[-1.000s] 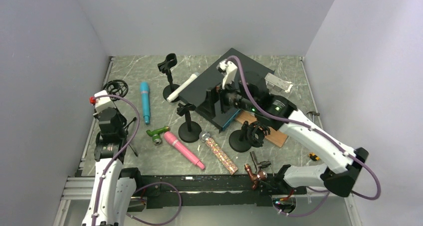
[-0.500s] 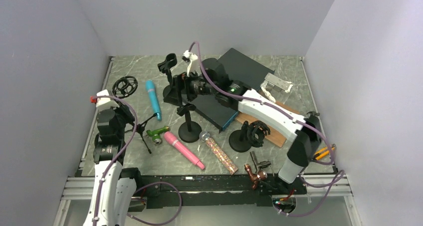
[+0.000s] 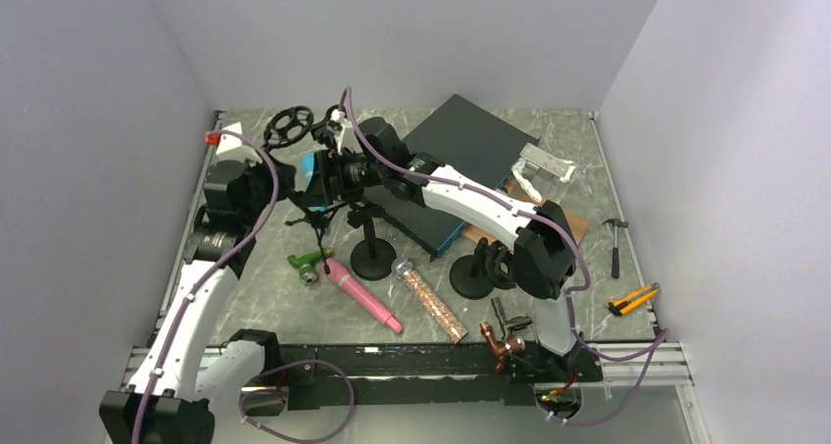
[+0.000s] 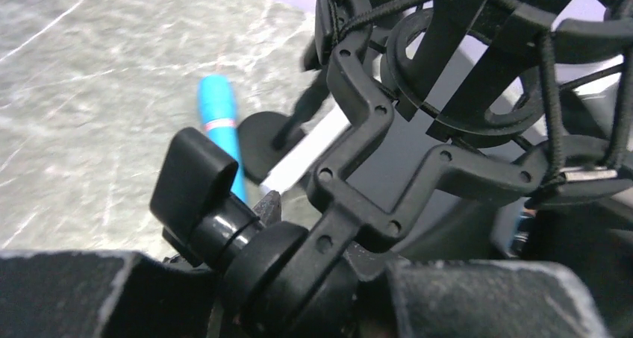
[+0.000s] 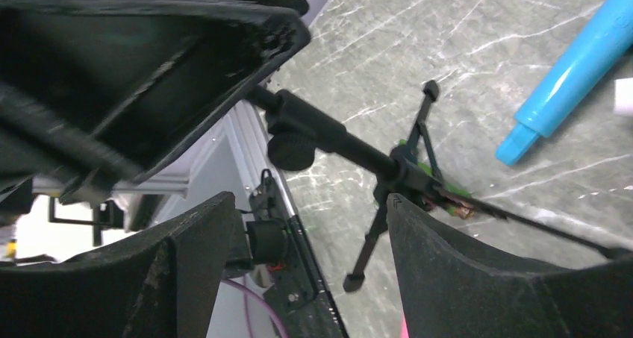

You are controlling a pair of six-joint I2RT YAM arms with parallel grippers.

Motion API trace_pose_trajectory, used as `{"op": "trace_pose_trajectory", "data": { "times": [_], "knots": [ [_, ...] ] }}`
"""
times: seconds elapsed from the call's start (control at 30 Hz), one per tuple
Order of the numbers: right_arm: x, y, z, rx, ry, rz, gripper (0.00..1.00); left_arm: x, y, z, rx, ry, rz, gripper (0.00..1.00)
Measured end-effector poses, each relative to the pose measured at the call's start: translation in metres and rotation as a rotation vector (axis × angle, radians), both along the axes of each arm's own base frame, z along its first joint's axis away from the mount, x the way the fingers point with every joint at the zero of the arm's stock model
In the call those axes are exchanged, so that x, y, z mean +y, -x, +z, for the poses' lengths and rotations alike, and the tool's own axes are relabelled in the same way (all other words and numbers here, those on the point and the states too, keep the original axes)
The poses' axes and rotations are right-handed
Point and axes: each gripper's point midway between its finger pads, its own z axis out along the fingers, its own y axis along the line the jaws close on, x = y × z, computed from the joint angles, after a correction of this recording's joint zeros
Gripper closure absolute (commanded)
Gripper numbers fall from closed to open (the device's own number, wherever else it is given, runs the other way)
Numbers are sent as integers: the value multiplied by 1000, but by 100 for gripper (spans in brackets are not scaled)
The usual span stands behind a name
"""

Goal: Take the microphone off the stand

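Note:
My left gripper (image 3: 277, 184) is shut on a black tripod stand (image 3: 316, 219) and holds it tilted above the table. The stand's round shock mount (image 3: 291, 125) looks empty; it fills the left wrist view (image 4: 448, 92), with the gripper (image 4: 298, 278) clamped at its joint. A blue microphone (image 3: 311, 166) appears to lie on the table beside it and shows in the wrist views (image 4: 219, 125) (image 5: 575, 69). My right gripper (image 3: 317, 177) is open and empty beside the stand's pole (image 5: 336, 140), jaws wide apart (image 5: 307, 204).
A pink microphone (image 3: 361, 294), a glitter microphone (image 3: 431, 300), a green object (image 3: 308, 263), three black round-base stands (image 3: 370, 253) (image 3: 480, 272), a black box (image 3: 465, 155), a white microphone (image 4: 306, 151), a hammer (image 3: 613, 243) and a yellow knife (image 3: 632, 299) lie around.
My left arm has lifted the tripod stand and carried it back and right. My right arm has swung left across the table to it. The blue microphone has shifted back and right.

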Motion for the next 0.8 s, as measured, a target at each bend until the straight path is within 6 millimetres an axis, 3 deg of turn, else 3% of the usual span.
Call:
{"op": "trace_pose_trajectory", "data": {
  "times": [0.07,0.2,0.27,0.5,0.7,0.8],
  "knots": [
    [4,-1,0,23,-8,-4,37,-14,-4,18,-18,17,-38,100],
    [4,-3,0,43,-7,-23,41,-24,-6,38,-36,46,-54,100],
    [4,-5,-1,40,-4,-37,46,-25,-5,37,-28,51,-54,100],
    [3,-8,-3,38,9,-58,45,-29,-2,25,22,54,-52,100],
    [5,-7,1,28,-3,-61,53,-32,2,18,53,46,-59,100],
    [6,-9,3,20,-10,-69,62,-32,4,13,73,43,-61,100]
  ]
}}
